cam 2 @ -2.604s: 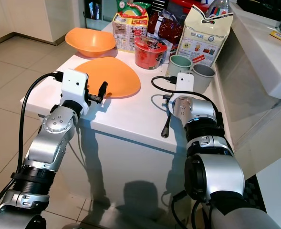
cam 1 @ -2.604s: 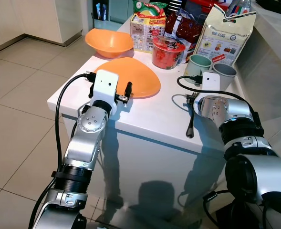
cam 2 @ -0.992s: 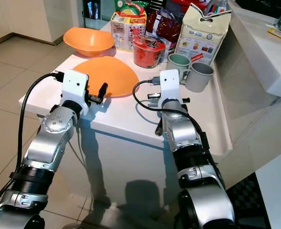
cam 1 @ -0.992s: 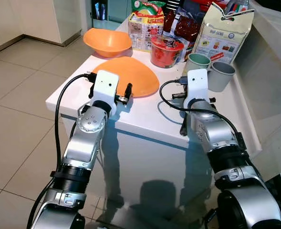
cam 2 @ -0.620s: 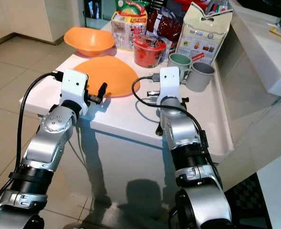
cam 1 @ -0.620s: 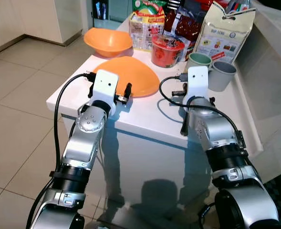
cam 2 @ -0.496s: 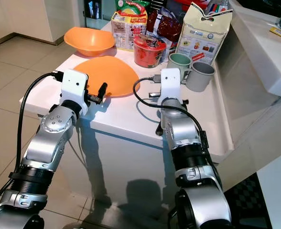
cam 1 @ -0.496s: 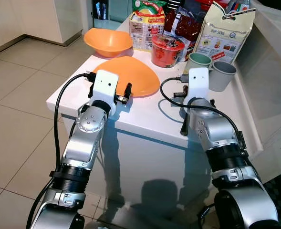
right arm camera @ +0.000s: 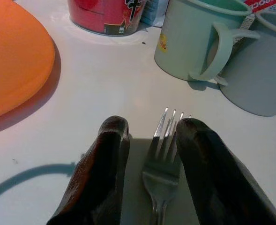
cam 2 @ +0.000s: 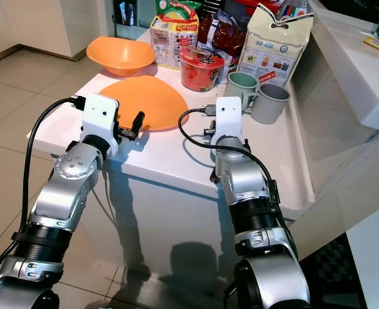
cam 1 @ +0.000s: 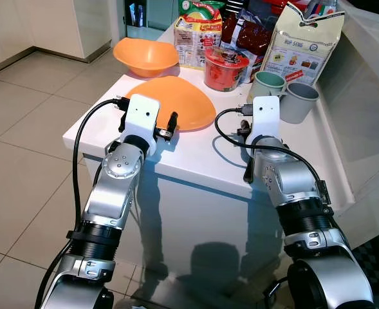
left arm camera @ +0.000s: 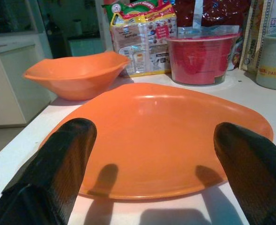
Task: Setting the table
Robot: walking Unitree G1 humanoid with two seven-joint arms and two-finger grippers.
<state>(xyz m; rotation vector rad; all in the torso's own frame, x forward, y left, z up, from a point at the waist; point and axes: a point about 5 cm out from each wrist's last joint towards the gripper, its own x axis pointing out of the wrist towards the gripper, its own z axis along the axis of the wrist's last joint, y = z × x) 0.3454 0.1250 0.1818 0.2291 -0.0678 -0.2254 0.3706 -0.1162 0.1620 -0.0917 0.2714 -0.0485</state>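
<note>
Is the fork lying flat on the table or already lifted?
Flat on the table. The fork rests on the white top between the right gripper's fingers, its shadow tight beneath it.

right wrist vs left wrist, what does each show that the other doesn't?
Right wrist alone: the fork lying on the table between the right tool's fingers, and a grey mug. Left wrist alone: the orange bowl, snack packs, and the left tool open around the plate's near edge. Shared: orange plate, red cup, green mug.
</note>
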